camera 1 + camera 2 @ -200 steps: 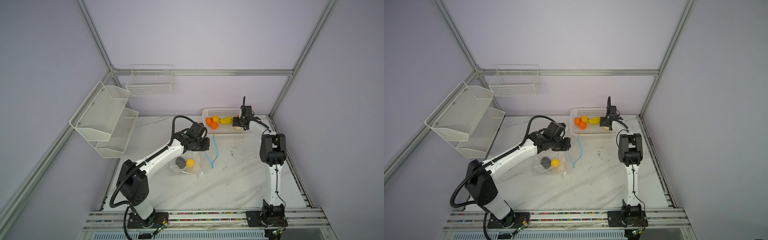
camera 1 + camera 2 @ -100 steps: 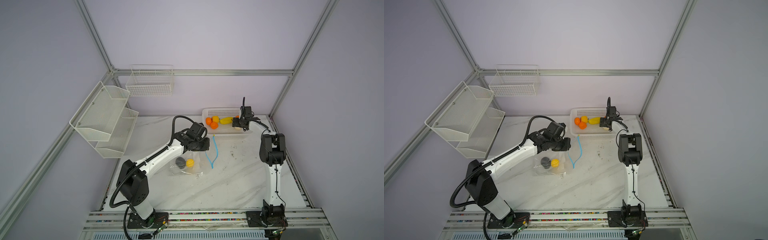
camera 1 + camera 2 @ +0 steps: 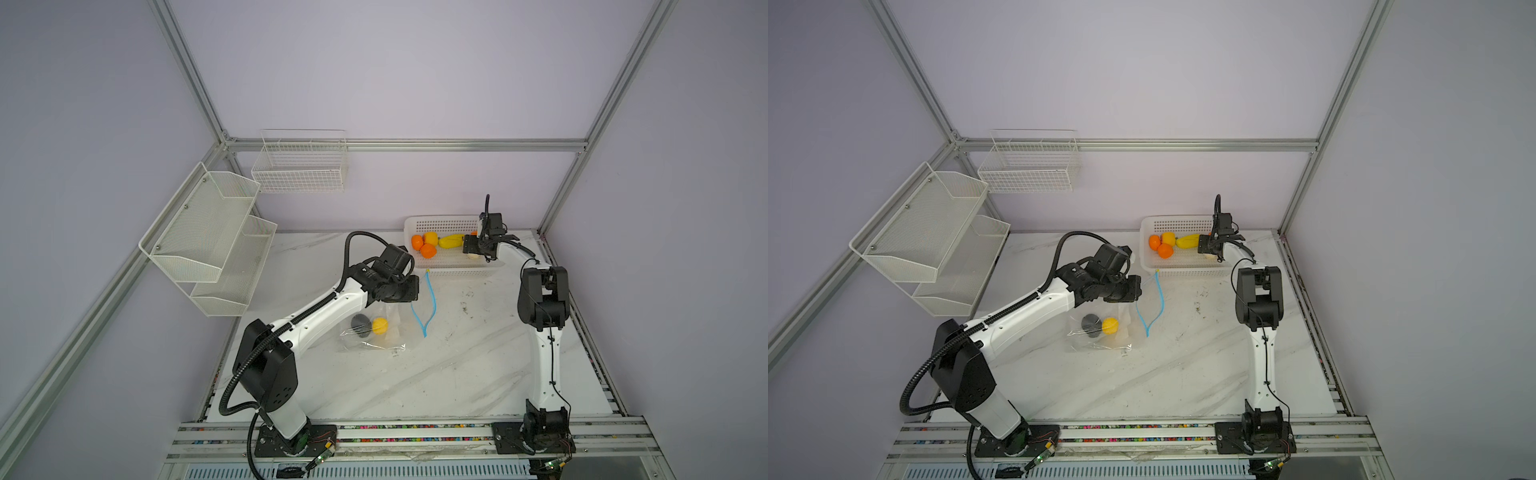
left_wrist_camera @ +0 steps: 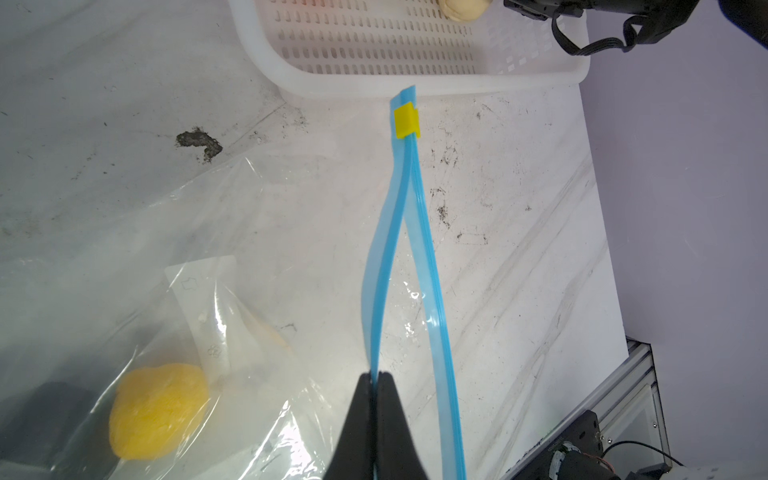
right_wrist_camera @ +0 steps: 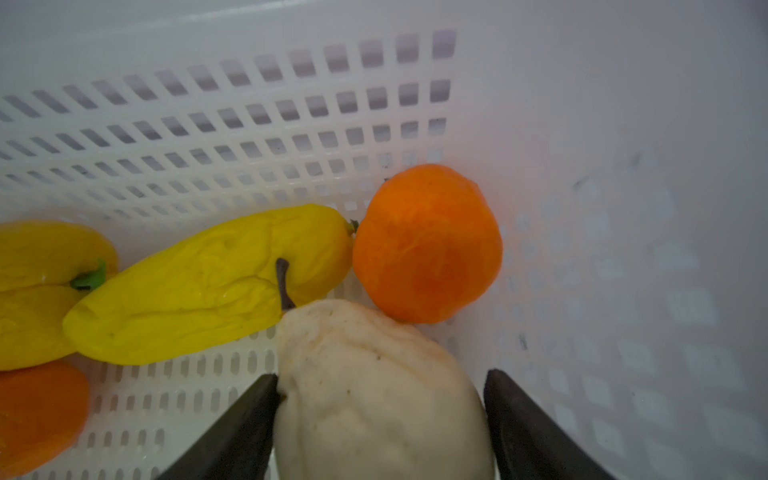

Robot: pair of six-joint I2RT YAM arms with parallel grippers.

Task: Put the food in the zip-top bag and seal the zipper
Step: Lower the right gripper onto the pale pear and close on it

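So, in both top views the large clear crinkly zip-top bag (image 3: 376, 338) trails from my left gripper (image 3: 411, 297), with a dark grey lump (image 3: 360, 323) and a yellow fruit (image 3: 380, 325) inside; the rest sits in the white perforated plastic basket (image 3: 457, 272) around my right gripper (image 3: 476, 254). The white marble-look tabletop (image 3: 457, 374) is boxed by lilac walls (image 3: 415, 83) bearing white wire racks (image 3: 208, 237). From my left wrist: jaws pinched together on one lip of the light-blue zipper (image 4: 374, 316), its yellow slider (image 4: 406, 120) at the far end, unsealed. From my right wrist: jaws apart astride the cream bulb (image 5: 374, 395); whether gripped I cannot tell.
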